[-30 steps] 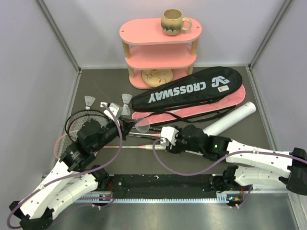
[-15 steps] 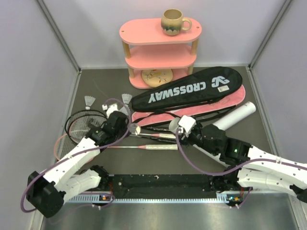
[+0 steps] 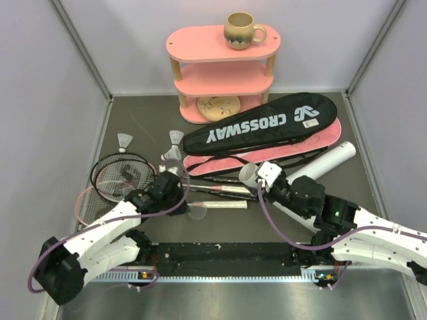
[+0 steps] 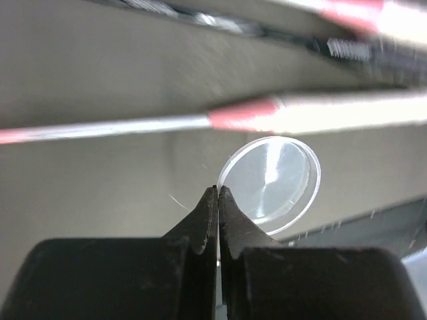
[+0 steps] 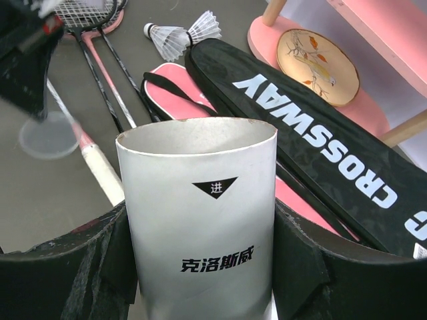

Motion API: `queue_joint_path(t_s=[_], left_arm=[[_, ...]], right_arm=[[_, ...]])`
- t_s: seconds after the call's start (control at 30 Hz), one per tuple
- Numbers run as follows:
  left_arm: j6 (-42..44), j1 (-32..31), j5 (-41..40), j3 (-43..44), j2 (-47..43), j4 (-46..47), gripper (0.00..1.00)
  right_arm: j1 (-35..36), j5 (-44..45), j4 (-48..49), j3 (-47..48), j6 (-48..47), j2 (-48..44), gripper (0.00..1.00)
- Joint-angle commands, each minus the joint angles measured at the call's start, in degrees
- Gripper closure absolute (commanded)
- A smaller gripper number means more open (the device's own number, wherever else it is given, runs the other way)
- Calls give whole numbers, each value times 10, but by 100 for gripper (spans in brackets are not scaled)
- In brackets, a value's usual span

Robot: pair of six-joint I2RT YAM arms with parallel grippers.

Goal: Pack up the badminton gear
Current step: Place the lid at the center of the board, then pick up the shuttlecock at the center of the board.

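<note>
My right gripper (image 5: 200, 230) holds a white tube (image 5: 200, 193), its open end facing forward; in the top view the right gripper (image 3: 259, 179) holds the tube (image 3: 320, 165) over the racket handles (image 3: 227, 197). My left gripper (image 4: 218, 191) is shut on the rim of a clear round lid (image 4: 270, 183); from above the left gripper (image 3: 191, 204) keeps the lid (image 3: 198, 212) just above the table. Black and pink rackets' heads (image 3: 120, 177) lie at the left. Feather shuttlecocks (image 3: 176, 138) rest near them. The black CROSSWAY bag (image 3: 267, 127) lies over a pink bag (image 3: 220, 160).
A pink three-tier shelf (image 3: 223, 43) stands at the back with a beige mug (image 3: 240, 30) on top and a patterned plate (image 3: 218, 105) on its lowest tier. Another shuttlecock (image 3: 125, 141) sits by the left wall. Grey walls close in both sides.
My left gripper has carried the clear lid from beside the shuttlecocks toward the near edge. My right gripper has shifted the tube's open end to the right and farther back.
</note>
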Motion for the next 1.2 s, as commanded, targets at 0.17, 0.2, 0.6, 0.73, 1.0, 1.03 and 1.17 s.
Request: queue_joint_path(t_s=[0.17, 0.2, 0.6, 0.73, 1.0, 1.03, 1.17], left_arm=[[-1, -146, 32, -12, 72, 28, 94], [-1, -145, 28, -14, 72, 30, 85], [86, 50, -30, 183, 47, 29, 16], [42, 140, -114, 320, 210, -22, 19], [110, 160, -271, 697, 542, -239, 36], [125, 154, -320, 702, 553, -241, 37], [130, 130, -346, 670, 581, -239, 35]], right_arm=[[0, -20, 36, 6, 22, -18, 100], [0, -18, 34, 4, 22, -21, 100], [0, -4, 22, 10, 34, 10, 100], [0, -16, 22, 13, 39, 14, 100], [0, -21, 18, 3, 43, 2, 100], [0, -21, 18, 3, 42, 0, 100], [0, -15, 18, 2, 39, -11, 100]])
